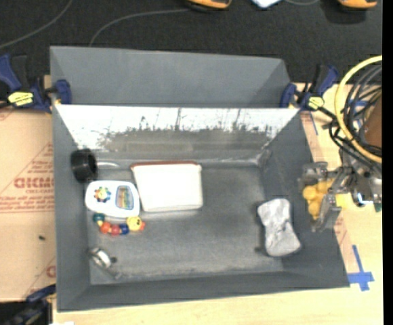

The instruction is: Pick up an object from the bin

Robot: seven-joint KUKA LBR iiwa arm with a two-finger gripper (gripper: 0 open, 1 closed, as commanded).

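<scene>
Camera view: looks down into the grey bin (210,256). Lists, by size: a white rectangular box (167,188) left of centre, a crumpled grey-white lump (278,227) by the right wall, a white toy with coloured buttons (112,200) at the left, a black cylinder (83,166). Puts the gripper (323,203) over the right wall, with the lump just to its left, long axis near-to-far; the small yellow thing at the claw is probably the likeliest pick. Cannot tell whether the claw is open or closed, nor whether the small yellow thing (310,196) at it is gripped.
</scene>
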